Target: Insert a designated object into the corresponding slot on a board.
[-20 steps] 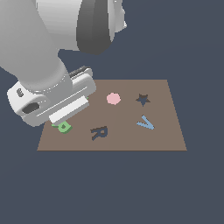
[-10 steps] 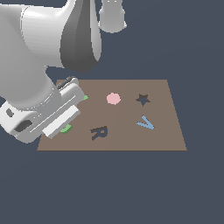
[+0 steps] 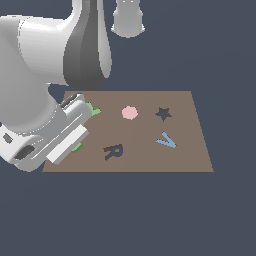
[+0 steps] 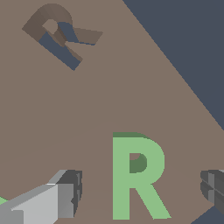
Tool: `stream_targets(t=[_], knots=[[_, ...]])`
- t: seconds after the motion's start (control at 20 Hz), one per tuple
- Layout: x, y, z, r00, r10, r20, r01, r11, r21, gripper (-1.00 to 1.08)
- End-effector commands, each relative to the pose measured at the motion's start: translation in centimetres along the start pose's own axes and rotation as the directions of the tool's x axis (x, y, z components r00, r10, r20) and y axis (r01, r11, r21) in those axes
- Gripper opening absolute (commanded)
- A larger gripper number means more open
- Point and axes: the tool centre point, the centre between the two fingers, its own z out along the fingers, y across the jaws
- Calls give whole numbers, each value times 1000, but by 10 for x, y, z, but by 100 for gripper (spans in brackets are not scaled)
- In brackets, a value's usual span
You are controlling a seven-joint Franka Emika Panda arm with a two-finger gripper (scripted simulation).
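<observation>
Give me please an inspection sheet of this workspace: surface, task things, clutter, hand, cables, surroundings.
Surface: flat brown board, lying level.
Job's things: green R block lies flat on the board, between the open fingers; R-shaped slot is unfilled.
Clutter: pink round piece, blue V, star-shaped recess, another green piece partly hidden by the arm.
Hand: hand open, straddling the R block, not touching it.
Cables: nothing seen.
Surroundings: plain dark ground, nothing else seen.
</observation>
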Motion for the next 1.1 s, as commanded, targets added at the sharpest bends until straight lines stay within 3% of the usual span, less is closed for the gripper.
stream_targets(t=[0.0,0.5,0.55,1.05], knots=[[0,0,0,1000,0,0,0,1000,0,100],[0,1,20,1000,-3,0,3,1000,0,100],[0,1,20,1000,-3,0,3,1000,0,-100],[0,1,20,1000,-3,0,3,1000,0,-100]])
